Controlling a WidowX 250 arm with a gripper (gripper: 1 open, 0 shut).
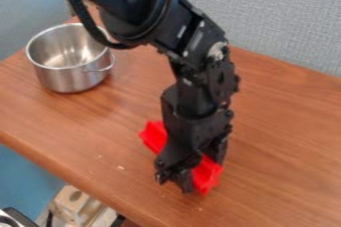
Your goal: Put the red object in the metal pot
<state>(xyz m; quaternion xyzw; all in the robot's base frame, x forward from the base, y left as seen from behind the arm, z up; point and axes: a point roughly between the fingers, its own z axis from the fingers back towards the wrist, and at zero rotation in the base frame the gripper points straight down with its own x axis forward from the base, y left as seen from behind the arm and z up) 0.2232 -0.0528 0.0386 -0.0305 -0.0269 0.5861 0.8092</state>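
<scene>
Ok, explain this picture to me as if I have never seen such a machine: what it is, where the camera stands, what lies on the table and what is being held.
The black jointed thing is a robot arm, and its lowest part is a pincer that points straight down at a wooden table. There is one picture only, taken by a camera that stands off the table and looks down on it at a slant. Two things lie on the wood. At the back left stands a shiny metal pot, which looks empty. Under the arm, near the front edge, lies a red block; its two ends stick out on either side of the pincer. The pincer is closed on the middle of that block, which appears to rest on the table.
</scene>
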